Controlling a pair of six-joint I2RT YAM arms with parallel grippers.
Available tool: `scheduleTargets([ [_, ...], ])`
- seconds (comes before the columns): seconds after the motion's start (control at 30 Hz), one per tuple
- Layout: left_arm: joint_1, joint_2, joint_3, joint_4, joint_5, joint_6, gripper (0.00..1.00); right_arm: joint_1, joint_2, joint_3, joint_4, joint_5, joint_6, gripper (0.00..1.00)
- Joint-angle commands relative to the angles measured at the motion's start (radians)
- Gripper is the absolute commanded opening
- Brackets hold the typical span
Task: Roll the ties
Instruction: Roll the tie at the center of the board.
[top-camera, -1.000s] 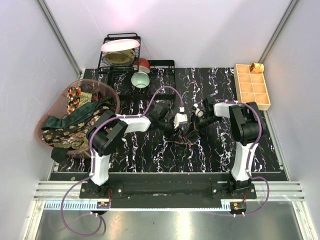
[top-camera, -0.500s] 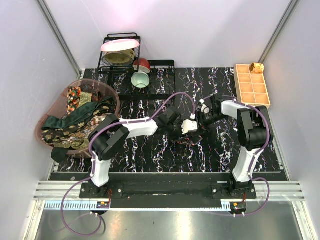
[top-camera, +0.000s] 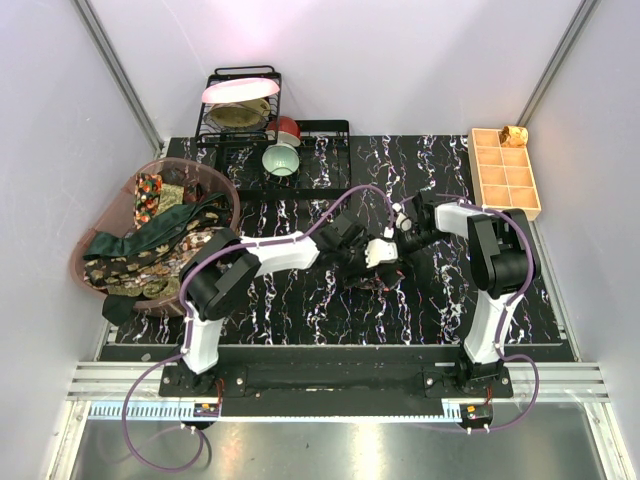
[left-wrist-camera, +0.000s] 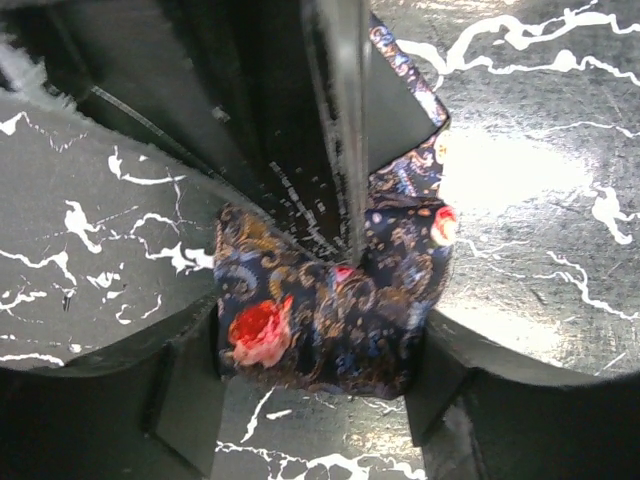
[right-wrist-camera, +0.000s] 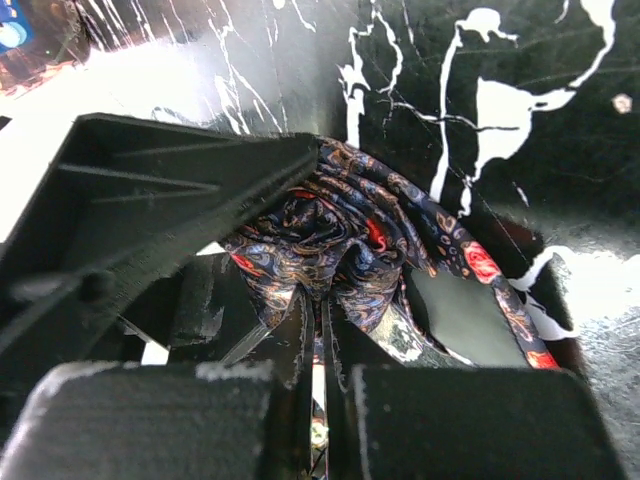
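One tie (top-camera: 377, 279), dark blue with gold paisley and red roses, lies bunched on the black marbled table between both grippers. In the left wrist view the folded tie (left-wrist-camera: 330, 315) spans the gap between my left gripper's (left-wrist-camera: 315, 385) fingers and touches both. My right gripper's shut fingers (left-wrist-camera: 340, 130) hold it just above the table. In the right wrist view my right gripper (right-wrist-camera: 322, 310) pinches a gathered fold of the tie (right-wrist-camera: 350, 235). From above, the left gripper (top-camera: 366, 266) and right gripper (top-camera: 393, 249) meet at the table's centre.
A pink basket (top-camera: 200, 172) at the left holds several more ties (top-camera: 150, 235), green and brown-gold. A black dish rack (top-camera: 240, 110) with a plate and bowls (top-camera: 282, 158) stands at the back. A tan gridded tray (top-camera: 505, 172) sits back right.
The left gripper has opened a little and the right gripper has stayed shut; both grippers still meet over the tie. The tie is more bunched.
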Motion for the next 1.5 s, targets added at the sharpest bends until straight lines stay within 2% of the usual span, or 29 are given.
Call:
scheduleTargets([
  [0.0,0.021,-0.012,-0.036,-0.027,0.036,-0.020,0.71,0.011,0.043,-0.006,-0.026,0.188,-0.044,0.00],
  [0.23,0.040,-0.053,-0.058,0.071,0.211,-0.062,0.85,0.011,0.056,-0.008,-0.043,0.300,-0.052,0.00],
  [0.47,0.042,-0.039,-0.053,0.129,0.258,-0.077,0.98,0.011,0.073,0.005,-0.064,0.356,-0.058,0.00],
  [0.77,0.042,0.007,-0.027,0.160,0.277,-0.059,0.98,0.011,0.096,0.025,-0.083,0.390,-0.053,0.00],
  [1.0,0.041,0.034,-0.009,0.172,0.297,-0.025,0.90,0.011,0.120,0.046,-0.096,0.392,-0.052,0.00],
  [1.1,0.036,0.037,0.001,0.164,0.286,0.003,0.84,0.011,0.132,0.057,-0.100,0.386,-0.058,0.00],
  [1.2,0.031,0.041,0.024,0.103,0.262,0.030,0.68,0.011,0.140,0.071,-0.098,0.378,-0.061,0.00],
  [1.23,0.028,0.042,0.028,0.082,0.257,0.039,0.57,0.013,0.143,0.075,-0.098,0.375,-0.062,0.00],
  [1.4,0.022,0.018,0.025,-0.071,0.161,0.104,0.43,0.008,0.137,0.121,-0.099,0.320,-0.067,0.00],
  [1.43,0.021,0.010,0.003,-0.079,0.137,0.108,0.40,0.008,0.136,0.132,-0.110,0.300,-0.075,0.02],
  [1.47,0.019,-0.001,-0.007,-0.087,0.117,0.112,0.37,-0.001,0.129,0.140,-0.118,0.256,-0.084,0.11],
])
